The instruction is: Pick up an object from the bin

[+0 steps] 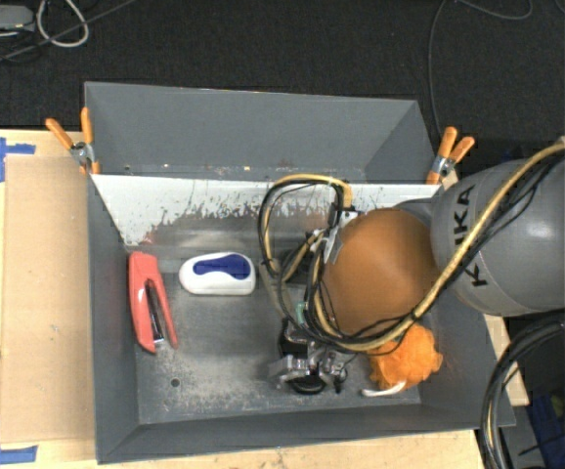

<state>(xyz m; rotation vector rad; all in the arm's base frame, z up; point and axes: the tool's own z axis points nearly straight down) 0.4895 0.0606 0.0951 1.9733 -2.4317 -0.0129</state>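
Plainly the pick is not yet made: nothing can be seen lifted clear of the grey metal bin (243,135), so the grasp and the lift both look still to do. At the far left of the floor lies a red stapler with a dark underside (151,303), lengthwise and well apart from the arm. Just right of it, a little farther back, sits a rounded white and blue plastic piece (217,274). Further right, low against the near wall, is the gripper (310,371), under its brown-orange wrist cover (375,272) and looped cables; whether it is spread, pressed together or pinching anything I cannot tell. The likeliest target, by nearness, is the orange fluffy lump (412,356) just beside it on the right, in the near right corner, with a small white piece (380,391) at its near edge. The near wall leaves little room there.
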